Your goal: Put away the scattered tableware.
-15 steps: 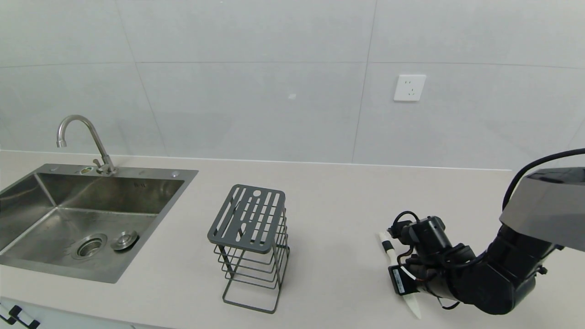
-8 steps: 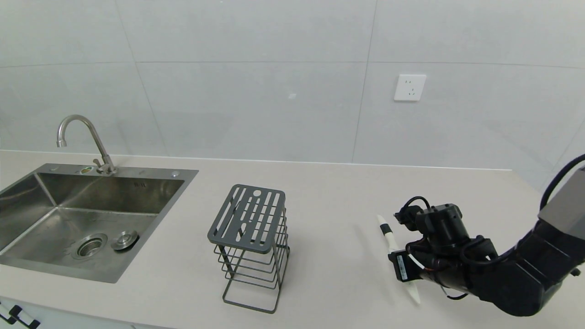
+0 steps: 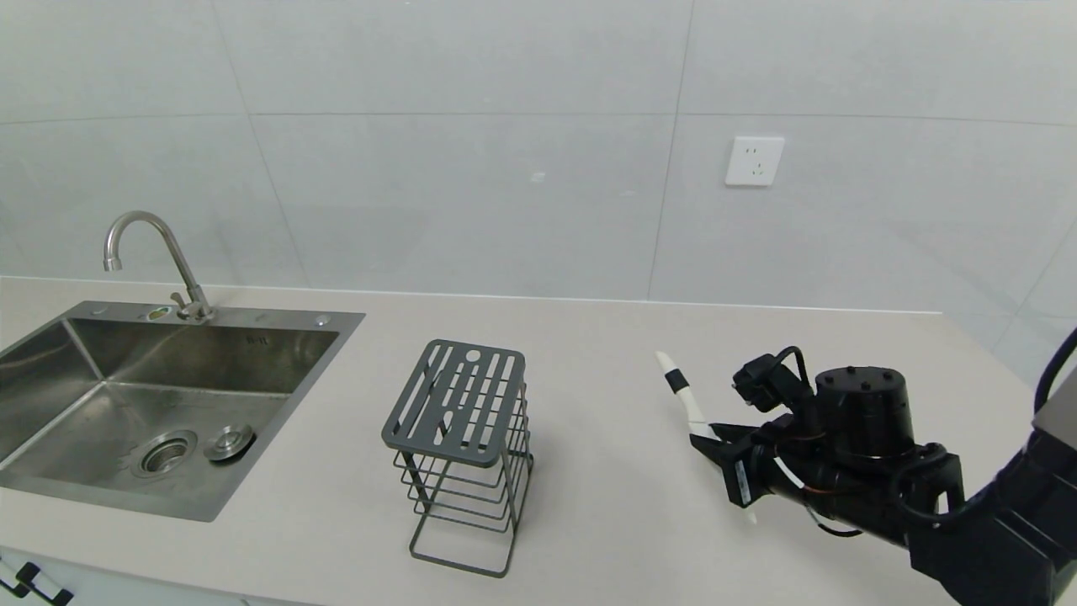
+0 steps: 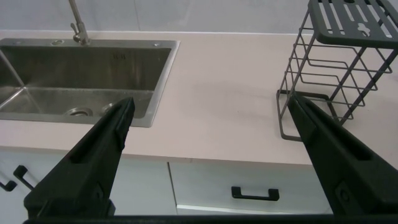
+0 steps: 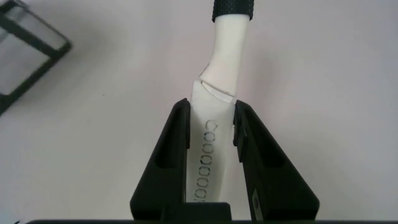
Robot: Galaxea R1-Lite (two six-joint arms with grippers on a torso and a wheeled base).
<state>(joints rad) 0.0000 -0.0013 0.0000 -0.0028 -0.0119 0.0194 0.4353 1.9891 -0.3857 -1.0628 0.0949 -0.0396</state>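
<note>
Closest in, the left gripper [image 4: 209, 102] hangs out by the front edge of the counter [image 3: 606, 362], its two dark fingers spread wide apart with nothing between them; a cabinet front with a black drawer handle [image 4: 255, 193] shows under that edge. Over on the robot's right side, also near the front, the right gripper [image 3: 722, 444] is clamped on a white knife [image 3: 688, 402]. In the right wrist view its fingers [image 5: 177, 140] press flat against both sides of the knife's [image 5: 227, 56] wider part, the one marked with a row of small rings. The knife sits at a slant: the end with the black band points away toward the wall and to the robot's left, the pointed end back toward the front edge. I cannot tell whether that point touches the counter. Well apart to the left, mid-counter, stands an upright grey wire rack [image 3: 458, 454] with a slotted top plate. Farther left is a steel sink [image 3: 210, 353], a curved faucet [image 3: 156, 252] behind it. On the tiled wall at the back is a white wall socket [image 3: 755, 162].
</note>
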